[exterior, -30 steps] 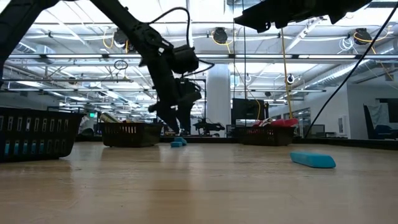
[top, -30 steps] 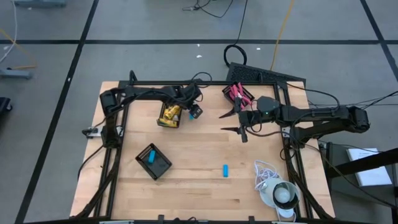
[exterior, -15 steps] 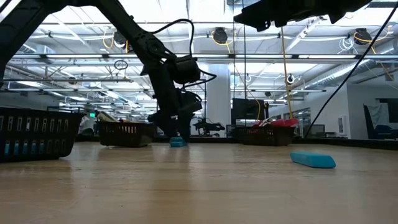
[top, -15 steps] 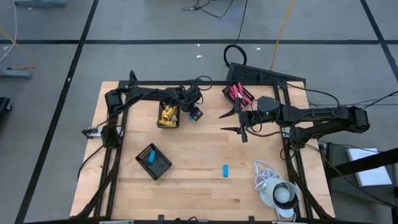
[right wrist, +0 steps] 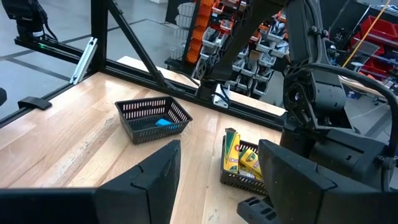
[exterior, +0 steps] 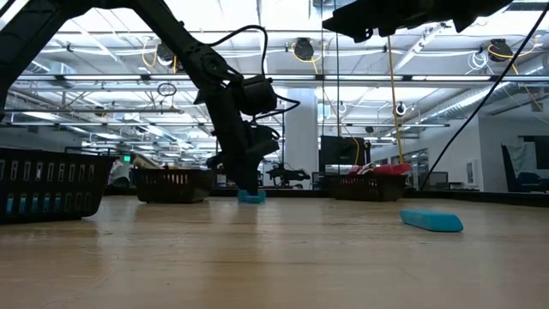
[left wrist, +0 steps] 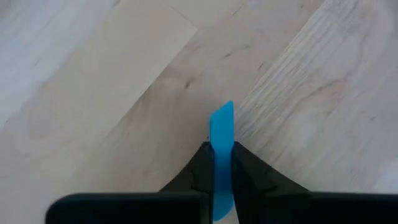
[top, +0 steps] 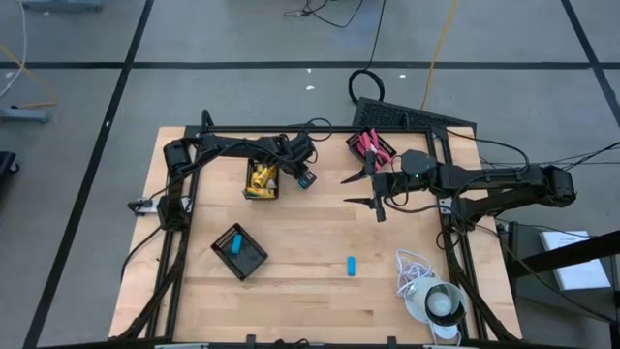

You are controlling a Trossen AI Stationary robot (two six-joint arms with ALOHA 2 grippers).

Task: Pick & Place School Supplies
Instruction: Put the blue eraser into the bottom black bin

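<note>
From my seat, the worry is the hold: my left pincer (left wrist: 221, 180) is pinching a light-blue eraser (left wrist: 221, 146) by its thin faces, the piece standing on edge between the fingers; if I lift quickly it could pivot or slide out onto the desk (top: 300, 281), and a swing toward the eraser tray (top: 239, 251) might shed it short of the rim. The eraser sits just beside the crayon tray (top: 262, 179), on the side facing the right arm; it looks short, flat, smooth, uniformly blue. A second blue eraser (top: 351, 265) lies well apart from that tray. My right pincer (top: 373, 194) hangs spread, empty, near the scissors tray (top: 371, 147).
</note>
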